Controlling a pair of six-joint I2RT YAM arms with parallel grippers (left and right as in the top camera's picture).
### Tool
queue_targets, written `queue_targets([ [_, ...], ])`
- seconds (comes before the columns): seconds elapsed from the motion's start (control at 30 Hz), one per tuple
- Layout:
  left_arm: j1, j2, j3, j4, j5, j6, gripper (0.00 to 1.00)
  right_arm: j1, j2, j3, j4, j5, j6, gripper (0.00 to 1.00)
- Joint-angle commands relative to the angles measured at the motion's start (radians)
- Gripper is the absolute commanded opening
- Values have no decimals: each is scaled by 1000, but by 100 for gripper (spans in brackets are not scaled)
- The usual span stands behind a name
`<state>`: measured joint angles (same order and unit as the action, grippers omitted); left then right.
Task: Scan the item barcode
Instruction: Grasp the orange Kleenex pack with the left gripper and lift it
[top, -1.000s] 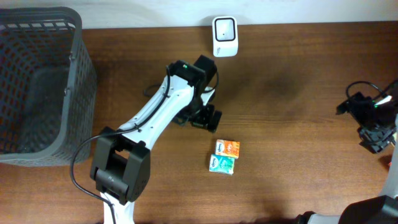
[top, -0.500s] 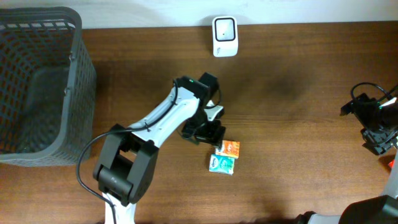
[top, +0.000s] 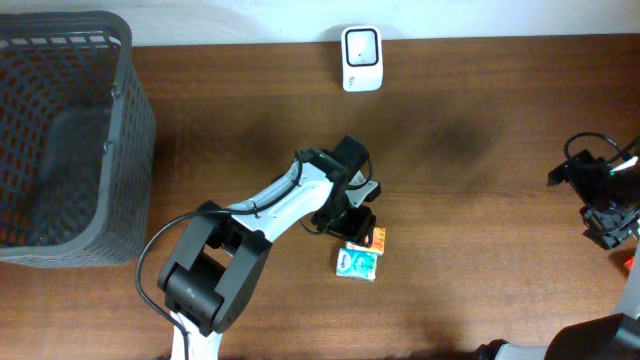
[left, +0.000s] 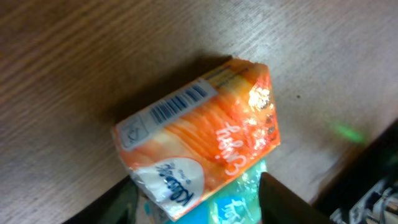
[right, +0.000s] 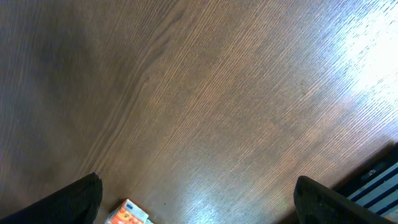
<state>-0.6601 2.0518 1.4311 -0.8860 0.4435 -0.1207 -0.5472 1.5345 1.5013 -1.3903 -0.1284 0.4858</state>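
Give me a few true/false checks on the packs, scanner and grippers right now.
1. The orange pack shows its barcode to the left wrist camera. True.
2. The orange pack lies in the basket. False: it lies on the table beside the teal pack, outside the basket.
3. The left gripper is at the orange pack. True.
4. The right gripper holds the teal pack. False: it is open and empty, near the table's right edge.
5. The scanner stands at the table's far edge, apart from both packs. True.

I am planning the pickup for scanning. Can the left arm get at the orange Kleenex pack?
Likely yes: its fingers straddle the orange Kleenex pack, nothing lies on top, and the teal pack sits beside it.
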Motion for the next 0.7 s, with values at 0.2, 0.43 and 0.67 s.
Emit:
queue_targets([
  [0.2, 1, 13, -27, 58, -161, -73, 15, -3, 4, 18, 0, 9, -7, 98],
  [0.43, 2, 13, -13, 138, -190, -72, 0, -3, 4, 18, 0, 9, -7, 99],
  [0.67, 2, 13, 76, 138, -330, -72, 0, -3, 4, 18, 0, 9, -7, 98],
])
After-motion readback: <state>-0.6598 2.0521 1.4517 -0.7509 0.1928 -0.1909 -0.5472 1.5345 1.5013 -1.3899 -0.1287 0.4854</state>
